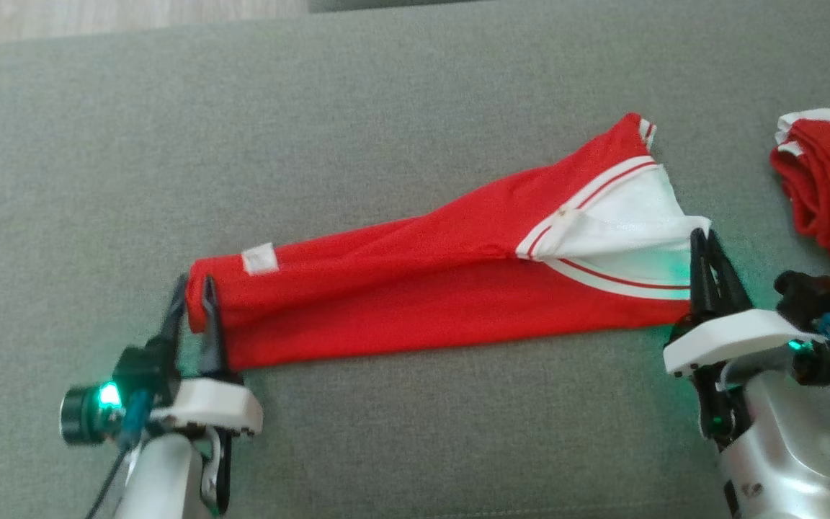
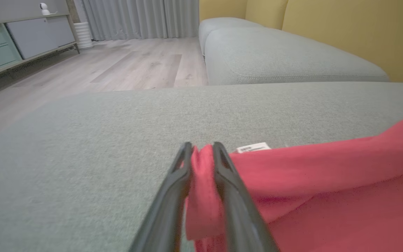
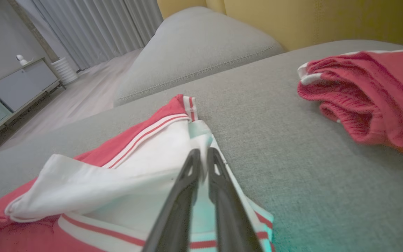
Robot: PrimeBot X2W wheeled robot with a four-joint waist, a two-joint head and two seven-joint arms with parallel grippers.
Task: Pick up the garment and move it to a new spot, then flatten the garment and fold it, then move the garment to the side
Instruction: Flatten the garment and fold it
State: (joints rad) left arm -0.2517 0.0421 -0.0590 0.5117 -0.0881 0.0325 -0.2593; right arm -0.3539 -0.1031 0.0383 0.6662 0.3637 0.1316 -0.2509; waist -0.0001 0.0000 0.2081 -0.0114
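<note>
garment (image 1: 422, 288): red with white striped trim, folded into a long strip across the grey sofa cushion (image 1: 314, 108), white label (image 1: 260, 259) near its left end. left gripper (image 1: 197, 288) at that left end, its fingers (image 2: 222, 182) clasping a bunched red fold. right gripper (image 1: 703, 238) at the right end over the white part, fingers almost together; cannot tell whether cloth is pinched. second red garment (image 1: 829, 187) lies apart, far right
</note>
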